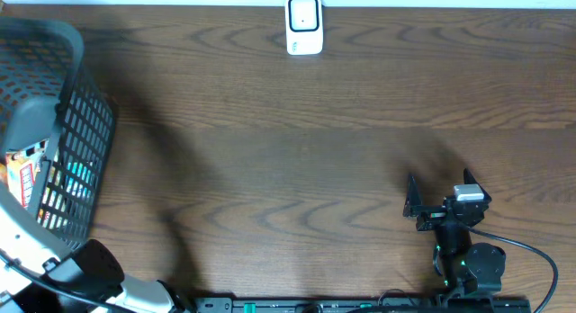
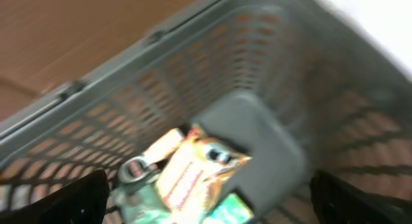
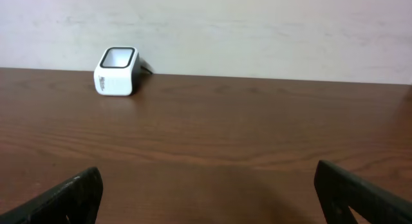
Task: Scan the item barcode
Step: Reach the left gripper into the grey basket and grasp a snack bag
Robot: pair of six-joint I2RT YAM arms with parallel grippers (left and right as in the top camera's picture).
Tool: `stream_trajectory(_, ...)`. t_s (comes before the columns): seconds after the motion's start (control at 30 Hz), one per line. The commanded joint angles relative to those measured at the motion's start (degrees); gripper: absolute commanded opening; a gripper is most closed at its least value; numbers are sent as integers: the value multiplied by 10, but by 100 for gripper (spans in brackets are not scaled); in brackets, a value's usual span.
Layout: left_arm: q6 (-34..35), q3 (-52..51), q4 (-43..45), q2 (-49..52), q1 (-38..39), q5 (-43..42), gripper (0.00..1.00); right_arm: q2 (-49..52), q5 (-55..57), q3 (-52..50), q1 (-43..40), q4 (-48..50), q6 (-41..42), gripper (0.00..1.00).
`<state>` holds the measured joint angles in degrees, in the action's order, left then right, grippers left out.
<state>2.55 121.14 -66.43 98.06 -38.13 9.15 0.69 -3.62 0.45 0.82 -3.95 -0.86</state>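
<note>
Left gripper (image 2: 215, 201): spread wide, looking into the basket (image 2: 257, 50) at a packet (image 2: 187, 176).
Right gripper (image 3: 212, 198): spread wide, facing scanner (image 3: 116, 71).

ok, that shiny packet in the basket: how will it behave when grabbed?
The shiny packet looks like crinkled foil wrap, so it is probably light and floppy, folding rather than holding shape. Its glossy surface suggests it could slip in a pinch. It lies against a grey piece inside the basket, so it may snag on lifting. The view is blurred.
</note>
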Motion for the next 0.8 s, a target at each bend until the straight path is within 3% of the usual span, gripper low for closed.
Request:
stream_trajectory(0.0,-16,-55,-2,19,-8,71,98,-4,2,-1,-1,-2,0,99)
stream_trajectory(0.17,-94,-169,35,19,-9,82,98,-4,2,-1,-1,-2,0,99)
stream_trajectory(0.4,-115,-301,123,19,-9,81,97,-4,2,-1,-1,-2,0,99)
stream_trajectory(0.5,-156,-342,157,19,-9,77,98,-4,2,-1,-1,-2,0,99)
stream_trajectory(0.63,-189,-384,193,19,-9,17,97,-4,2,-1,-1,-2,0,99)
stream_trajectory(0.77,-188,-415,234,21,-10,9,97,-4,2,-1,-1,-2,0,99)
